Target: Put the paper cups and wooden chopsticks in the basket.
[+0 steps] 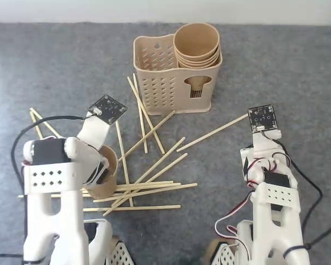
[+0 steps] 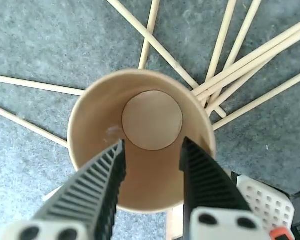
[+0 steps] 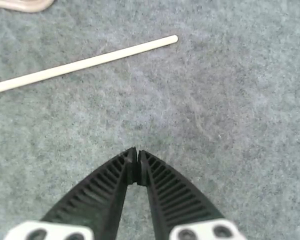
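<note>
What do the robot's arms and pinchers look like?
The left arm and right arm are chunky white plastic dotted with round holes. The left gripper and right gripper have black ridged fingers tapering to points. Each wrist carries a small black square board. A black cable trails from the left arm; red, white and black wires loop on the right.

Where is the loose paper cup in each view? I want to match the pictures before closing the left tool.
High view: the paper cup is at lower left, tucked under the left arm.
Left wrist view: the paper cup is in the centre, its mouth facing the camera, just beyond the open left tool.
Right wrist view: this camera faces a lone chopstick on the mat.
Shared landmark: the chopstick pile beside the cup.
</note>
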Available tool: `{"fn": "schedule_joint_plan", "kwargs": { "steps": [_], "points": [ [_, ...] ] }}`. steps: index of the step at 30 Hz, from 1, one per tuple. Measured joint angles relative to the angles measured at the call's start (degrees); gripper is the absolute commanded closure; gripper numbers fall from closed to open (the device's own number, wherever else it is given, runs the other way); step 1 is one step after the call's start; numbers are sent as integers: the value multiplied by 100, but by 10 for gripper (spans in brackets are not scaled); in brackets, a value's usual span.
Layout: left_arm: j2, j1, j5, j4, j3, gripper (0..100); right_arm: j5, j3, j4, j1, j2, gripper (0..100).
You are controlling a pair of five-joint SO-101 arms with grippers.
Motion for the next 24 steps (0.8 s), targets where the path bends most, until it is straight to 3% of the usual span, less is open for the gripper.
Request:
{"fn": "schedule_joint_plan", "kwargs": {
  "steps": [11, 24],
  "points": [
    [0, 35, -9, -35, -229, 824, 0, 0, 0, 0, 0, 990],
    [0, 53, 114, -1081, 114, 823, 0, 0, 0, 18, 0, 990]
  ]
}}
